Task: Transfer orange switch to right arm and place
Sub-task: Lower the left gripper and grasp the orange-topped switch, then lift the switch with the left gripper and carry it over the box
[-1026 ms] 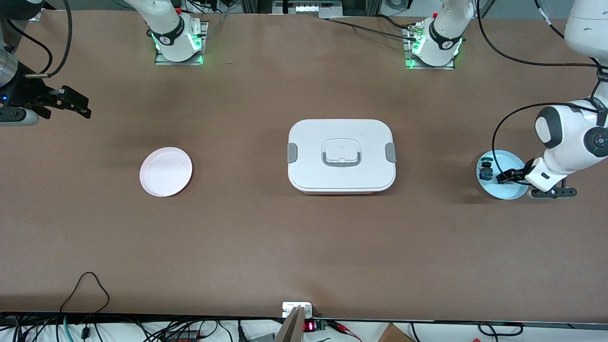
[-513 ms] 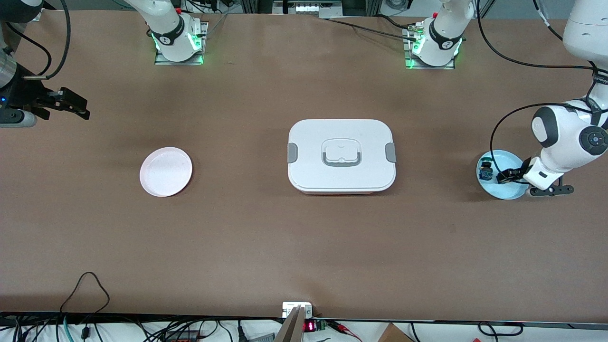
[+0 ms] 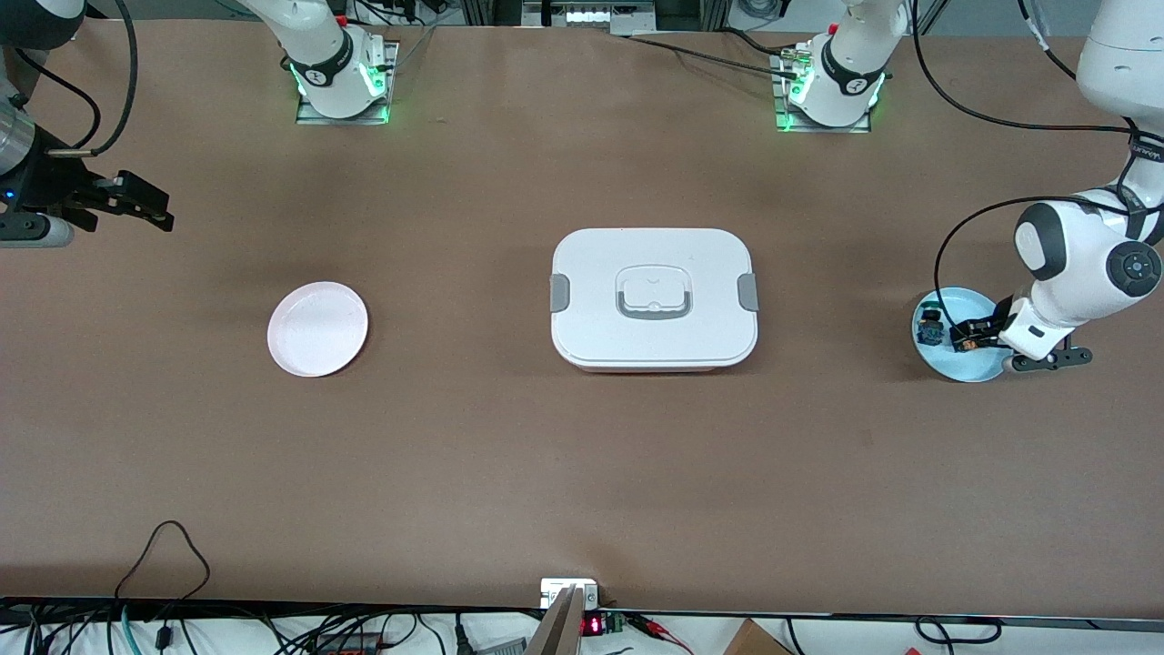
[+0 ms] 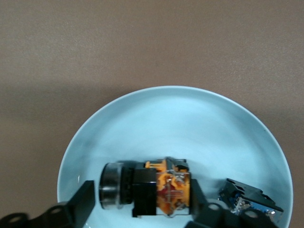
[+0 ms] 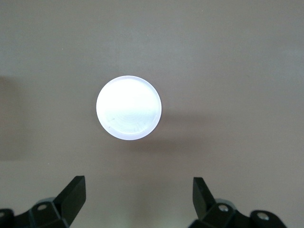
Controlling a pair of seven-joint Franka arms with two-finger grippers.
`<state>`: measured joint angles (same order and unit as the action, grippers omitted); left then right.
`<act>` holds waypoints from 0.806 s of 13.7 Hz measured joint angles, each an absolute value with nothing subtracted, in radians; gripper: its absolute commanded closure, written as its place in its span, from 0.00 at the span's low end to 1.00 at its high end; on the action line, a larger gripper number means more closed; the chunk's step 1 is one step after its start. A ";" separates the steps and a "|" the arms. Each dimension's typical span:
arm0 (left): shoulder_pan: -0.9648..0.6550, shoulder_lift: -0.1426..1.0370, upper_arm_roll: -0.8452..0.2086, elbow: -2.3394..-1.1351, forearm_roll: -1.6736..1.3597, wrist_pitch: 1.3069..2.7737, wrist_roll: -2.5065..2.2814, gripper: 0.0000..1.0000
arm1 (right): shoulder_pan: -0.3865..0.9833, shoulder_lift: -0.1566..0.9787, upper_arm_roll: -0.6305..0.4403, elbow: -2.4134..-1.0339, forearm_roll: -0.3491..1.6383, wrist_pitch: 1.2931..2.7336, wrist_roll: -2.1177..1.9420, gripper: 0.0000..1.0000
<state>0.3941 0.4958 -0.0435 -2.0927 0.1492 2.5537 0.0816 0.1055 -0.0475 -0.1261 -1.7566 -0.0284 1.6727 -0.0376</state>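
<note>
Left claw point(image 4: 142, 202) is straddling the orange switch point(image 4: 147, 189) in the blue plate point(image 3: 978, 368) at the bench's left-arm edge, fingers open; center on the body, dodge the second switch point(image 4: 249, 200). Right claw point(image 5: 137, 197) is waiting open above the pink plate point(image 5: 128, 108).

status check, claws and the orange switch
Left claw open around orange switch in blue dish. Right claw open, waiting over table. Second switch close beside.

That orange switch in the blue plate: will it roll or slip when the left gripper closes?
The orange switch lies on its side; its round end could roll. Its blocky body looks rigid. The glossy blue plate may let it slide between the open left gripper fingers.
</note>
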 measured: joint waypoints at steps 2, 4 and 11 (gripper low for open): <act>0.394 0.495 -0.047 -2.092 0.149 2.551 0.081 0.59 | 0.105 -0.048 -0.127 -1.757 -0.028 1.673 -0.038 0.00; 0.394 0.494 -0.053 -2.082 0.149 2.512 0.081 0.59 | 0.105 -0.047 -0.127 -1.757 -0.028 1.673 -0.038 0.00; 0.390 0.447 -0.157 -1.780 0.149 1.987 0.125 0.66 | 0.104 -0.047 -0.128 -1.757 -0.029 1.674 -0.038 0.00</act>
<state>0.3904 0.4467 -0.1573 -1.7800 0.1491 1.9870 0.1248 0.1041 -0.0475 -0.1275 -1.7566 -0.0286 1.6738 -0.0376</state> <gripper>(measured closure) 0.278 0.000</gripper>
